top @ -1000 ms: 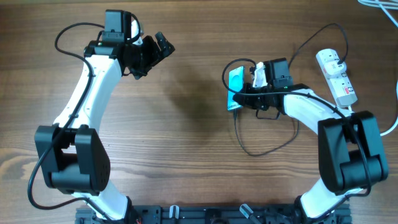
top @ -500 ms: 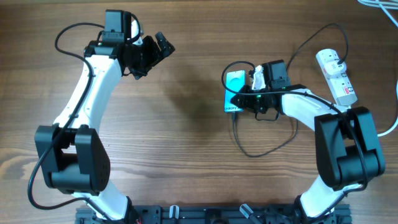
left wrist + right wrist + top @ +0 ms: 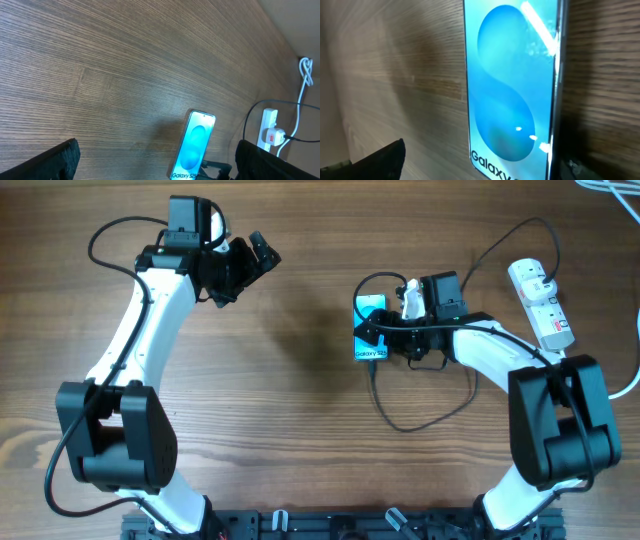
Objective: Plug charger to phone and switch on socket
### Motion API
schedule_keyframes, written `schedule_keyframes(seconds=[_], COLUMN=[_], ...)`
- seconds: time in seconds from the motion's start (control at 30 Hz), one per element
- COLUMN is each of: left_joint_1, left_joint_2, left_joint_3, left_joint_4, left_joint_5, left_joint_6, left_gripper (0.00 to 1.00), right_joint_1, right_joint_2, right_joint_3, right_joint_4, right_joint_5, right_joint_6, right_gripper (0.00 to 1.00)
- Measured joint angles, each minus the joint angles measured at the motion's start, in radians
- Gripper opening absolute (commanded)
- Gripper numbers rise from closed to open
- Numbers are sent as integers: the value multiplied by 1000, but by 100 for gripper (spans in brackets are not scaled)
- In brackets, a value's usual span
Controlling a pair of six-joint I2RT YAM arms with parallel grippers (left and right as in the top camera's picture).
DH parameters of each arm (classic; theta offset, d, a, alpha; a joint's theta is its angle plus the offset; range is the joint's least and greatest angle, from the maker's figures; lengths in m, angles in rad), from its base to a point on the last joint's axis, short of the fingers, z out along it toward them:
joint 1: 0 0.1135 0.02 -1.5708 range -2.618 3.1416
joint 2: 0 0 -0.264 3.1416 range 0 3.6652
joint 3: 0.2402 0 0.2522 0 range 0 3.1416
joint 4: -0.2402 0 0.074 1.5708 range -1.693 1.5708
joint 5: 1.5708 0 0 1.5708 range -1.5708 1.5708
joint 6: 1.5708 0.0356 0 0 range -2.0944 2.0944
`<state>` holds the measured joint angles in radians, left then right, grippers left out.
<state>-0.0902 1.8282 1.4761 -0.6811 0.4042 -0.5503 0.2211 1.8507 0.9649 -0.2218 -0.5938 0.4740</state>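
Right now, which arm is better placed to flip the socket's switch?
Right, I'd say. The socket lies on that arm's side, and the right fingers are open by the phone. The left fingers are far across the table.

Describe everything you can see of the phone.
The phone is a slim rectangle with a cyan screen showing a blue swirl, black "Galaxy" lettering at one end and a thin pale edge. It lies screen-up on the wooden table, right of centre. The black charger cable reaches its lettered end; the plug is hidden.
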Motion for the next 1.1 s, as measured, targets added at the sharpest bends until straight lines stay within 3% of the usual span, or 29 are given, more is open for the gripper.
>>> schedule_keyframes(seconds=[0.5,1.1], left_joint_1=[0,0], left_joint_2=[0,0], left_joint_3=[0,0], left_joint_4=[0,0], left_joint_5=[0,-3], left_joint_6=[0,0], left_gripper=[100,100], right_joint_1=[0,1], right_joint_2=[-3,24], right_joint_3=[8,440], right_joint_4=[-18,-832], right_joint_5=[0,336], right_joint_6=[0,-114], right_gripper=[100,99])
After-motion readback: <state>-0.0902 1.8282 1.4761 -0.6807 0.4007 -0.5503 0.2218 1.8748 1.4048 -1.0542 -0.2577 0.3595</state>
